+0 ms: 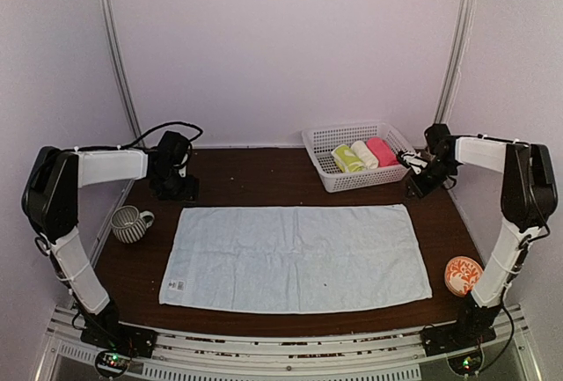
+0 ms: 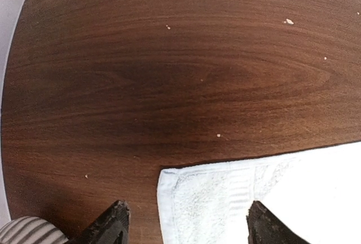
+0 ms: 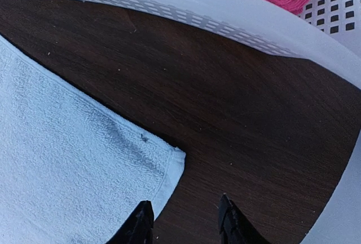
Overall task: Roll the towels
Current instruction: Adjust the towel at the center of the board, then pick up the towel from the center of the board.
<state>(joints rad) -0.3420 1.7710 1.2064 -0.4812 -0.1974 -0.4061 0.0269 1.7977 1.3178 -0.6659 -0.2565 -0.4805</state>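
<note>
You have the pale blue towel (image 1: 295, 258) spread flat in the middle of the bench (image 1: 255, 179). Its long axis runs left to right and its short edges face the two arms. The yellow-green patterned towel (image 1: 347, 159) lies rolled in the white basket (image 1: 352, 179) at the far right. Its length runs roughly near to far, slightly slanted, and a cream roll (image 1: 364, 154) and a pink roll (image 1: 382, 151) sit side by side on its right.

Your left end effector (image 2: 186, 221) hangs over the blue towel's far left corner with its fingers spread wide and nothing between them. Your right end effector (image 3: 186, 221) hangs at the far right corner, just near the basket. Its fingers are partly apart over bare bench at the towel's edge, gripping nothing.

A striped mug (image 1: 130, 223) stands left of the towel. An orange patterned dish (image 1: 463, 275) rests at the near right.
</note>
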